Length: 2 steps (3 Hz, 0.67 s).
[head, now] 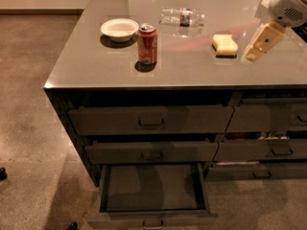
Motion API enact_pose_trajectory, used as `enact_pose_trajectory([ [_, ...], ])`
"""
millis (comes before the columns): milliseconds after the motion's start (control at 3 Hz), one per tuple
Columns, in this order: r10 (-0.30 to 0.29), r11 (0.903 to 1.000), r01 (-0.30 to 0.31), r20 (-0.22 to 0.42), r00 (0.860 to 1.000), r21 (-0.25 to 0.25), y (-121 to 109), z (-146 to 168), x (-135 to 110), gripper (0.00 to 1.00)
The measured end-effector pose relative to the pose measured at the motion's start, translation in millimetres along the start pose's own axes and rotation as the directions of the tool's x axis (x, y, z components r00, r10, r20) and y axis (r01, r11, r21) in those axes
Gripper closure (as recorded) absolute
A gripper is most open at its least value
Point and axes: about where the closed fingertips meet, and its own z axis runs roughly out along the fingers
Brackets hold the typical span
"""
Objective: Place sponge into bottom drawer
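Sponge (pixel 225 44) lay flat on the grey countertop (pixel 91 61), right of centre and toward the front half of the surface. Nothing held it and nothing was on top of it.

Gripper (pixel 253 52) was just right of the sponge, cream-coloured, angled down and to the left, with its tip well above the countertop. Tip appeared near the sponge's right edge, with a narrow strip of bare counter between them, so no contact. It showed as one cream piece from this angle; could not tell if it was open or closed. The white arm housing (pixel 288 6) sat above it at the upper right corner.

Bottom drawer (pixel 152 188), lowest of the left stack, was pulled out wide with its dark inside exposed. Its front panel with the small handle (pixel 152 223) reached the lower edge of the view. The sponge was well apart from it, up on the counter.

Top drawer (pixel 151 120) and middle drawer (pixel 151 152) of the left stack were pushed in. Right-hand stack (pixel 273 150) looked slightly ajar in the middle.

Also on the counter: white bowl (pixel 119 28) at the left, upright soda can (pixel 147 44) just right of the bowl, clear plastic bottle (pixel 182 17) on its side behind them.
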Motion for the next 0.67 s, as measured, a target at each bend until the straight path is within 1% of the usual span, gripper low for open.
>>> enact_pose_trajectory([
  [333,0.067,0.9978,-0.067,0.063,0.996,-0.004,-5.6,30.0,-3.9,0.00],
  [667,0.178,0.9806,-0.188,0.162,0.971,0.054,-29.5,65.7,-12.9,0.00],
])
